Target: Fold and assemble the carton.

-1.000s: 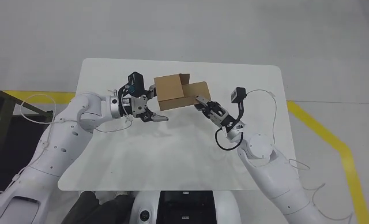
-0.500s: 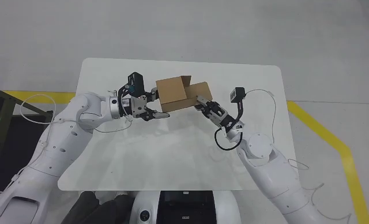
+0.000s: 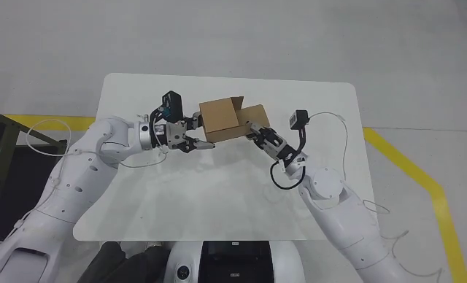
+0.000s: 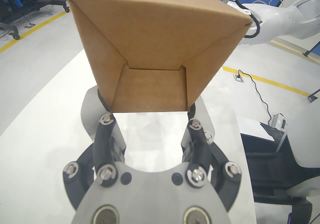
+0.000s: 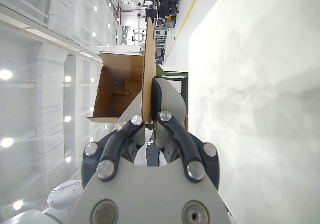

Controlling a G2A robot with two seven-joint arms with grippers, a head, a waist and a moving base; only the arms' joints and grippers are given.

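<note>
Starting nearest the robot, what is the left end effector (image 4: pixel 147 112) doing?

Its fingers (image 4: pixel 106 120) stand apart, one at each lower corner of the carton's (image 4: pixel 160 30) left end. The tips are against or just beside the cardboard there. I cannot tell whether they press on it.

And the other arm?

The right end effector (image 5: pixel 149 90) is at the carton's right side, clamped on a flap that sticks out from that side. One finger lies on each face of the flap, with the cardboard edge-on between them.

Where does the carton itself sit?

It sits between the two end effectors, in brown cardboard with its open end facing right. From the right wrist view you can look into it and see smaller flaps folded down inside. One more flap stands up along its far edge in the top view.

Is it resting on anything?

It looks raised. The white table (image 3: pixel 219 195) lies under the carton, and the left wrist view shows table surface below the carton's lower edge. I cannot be sure that no corner touches.

Anything beyond it?

Past the carton's far side there is a strip of the same table.
</note>
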